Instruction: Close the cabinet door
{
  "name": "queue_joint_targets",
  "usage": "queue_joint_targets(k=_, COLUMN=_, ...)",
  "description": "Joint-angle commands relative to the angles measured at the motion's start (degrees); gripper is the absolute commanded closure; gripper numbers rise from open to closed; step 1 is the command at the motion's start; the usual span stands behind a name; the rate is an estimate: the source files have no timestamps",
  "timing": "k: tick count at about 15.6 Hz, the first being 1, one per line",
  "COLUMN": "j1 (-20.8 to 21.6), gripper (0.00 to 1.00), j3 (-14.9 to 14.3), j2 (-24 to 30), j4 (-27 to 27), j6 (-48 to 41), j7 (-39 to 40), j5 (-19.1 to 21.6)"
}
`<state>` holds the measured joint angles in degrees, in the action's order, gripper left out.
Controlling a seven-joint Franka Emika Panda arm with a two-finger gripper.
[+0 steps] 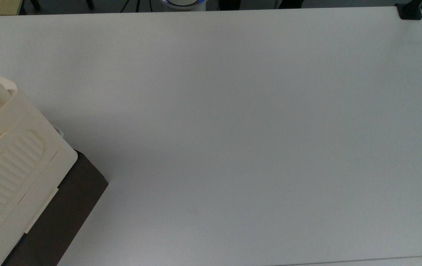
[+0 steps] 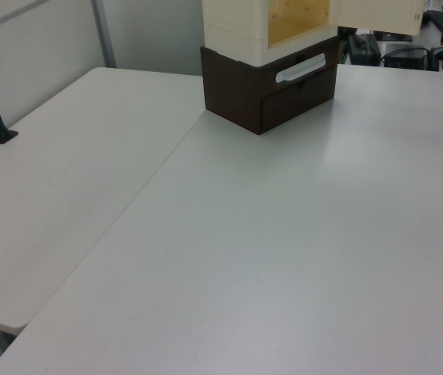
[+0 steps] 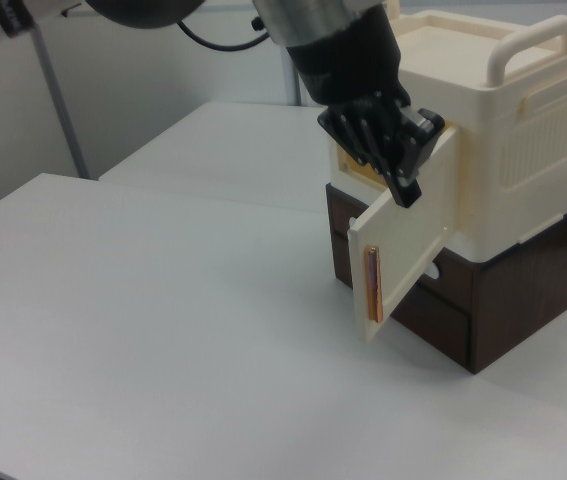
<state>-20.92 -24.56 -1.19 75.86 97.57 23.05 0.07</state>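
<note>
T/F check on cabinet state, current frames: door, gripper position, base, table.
1. The cabinet door is fully shut. False: it stands swung open.
2. The gripper is at the door's upper edge in the right view. True.
3. The cabinet sits on a dark brown base. True.
4. The door's edge strip is blue. False: it is orange-brown.
5. A mug stands on the table. False: none is seen.
</note>
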Motion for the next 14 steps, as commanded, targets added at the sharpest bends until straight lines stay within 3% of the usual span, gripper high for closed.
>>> queue_joint_targets(k=1, j1=-0.17, gripper=1.00, j3=-0.75, j2=-0.04, j4=1.48, j6=1.04, j7=3.40, j5=1.33)
queue_joint_targets(k=7, j1=0.44, gripper=1.00, j3=0.13, j2=-1.80, j4=2.45, j6=0.61, j7=2.70, j5=1.25)
queue_joint_targets(k=12, j1=3.95, gripper=1.00, j3=0.30, j2=-2.59, j4=3.77, j6=0.96, j7=-0.45, j5=1.42)
queue_joint_targets(k=14, j1=5.27, gripper=1.00, j3=0.30, j2=-2.59, j4=3.77, j6=0.96, j7=-1.34, j5=3.52)
